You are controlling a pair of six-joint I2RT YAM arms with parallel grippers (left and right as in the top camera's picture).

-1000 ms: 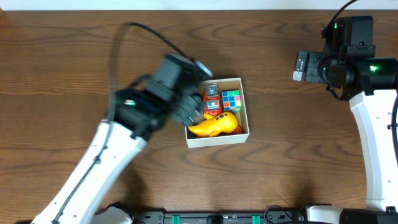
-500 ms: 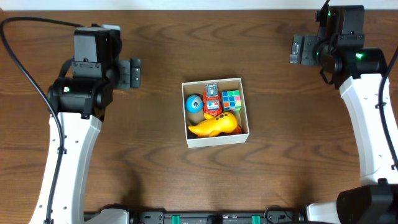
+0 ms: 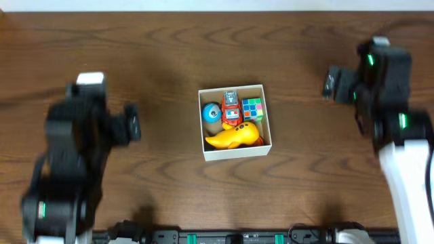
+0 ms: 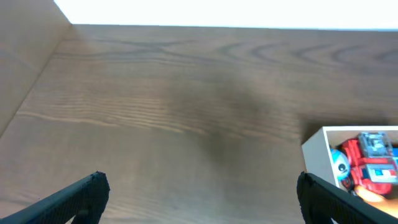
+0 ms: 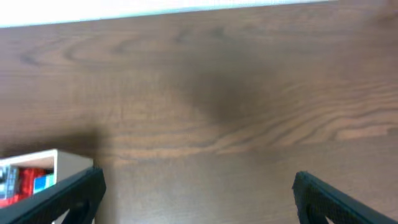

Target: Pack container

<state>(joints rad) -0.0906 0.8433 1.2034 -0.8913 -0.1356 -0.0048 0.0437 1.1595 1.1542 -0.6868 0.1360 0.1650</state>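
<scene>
Container [image 3: 237,153] sits mid-counter [image 3: 163,54], upright, not moved. Inside: blue ball [image 3: 211,112] at far left, red car [image 3: 232,108] beside it, colour cube [image 3: 253,108] at far right, yellow toy [image 3: 235,136] lying along the near wall. All four are within the walls and nothing hangs over the rim. No loose toys seen on the counter.

Change: a second ago the left arm was right over the box's left side, covering the ball's corner. Half a second ago it was already out at far left. Now it has swung nearer and is motion-blurred, well apart from the box. The right arm has stayed about where it was on its side, also blurred. Box contents match half a second ago.

Left hand [image 4: 200,194]: fingers spread wide, nothing between them, only bare wood and the box's corner at the right edge of its view. Right hand [image 5: 198,186]: same, wide apart and empty, with the box's corner at the left edge of its view.

Judgement: the packing looks finished, with the last toy in. The left arm seems to be backing off to rest rather than going for another pick. No step looks left unless a toy lies out of view.
</scene>
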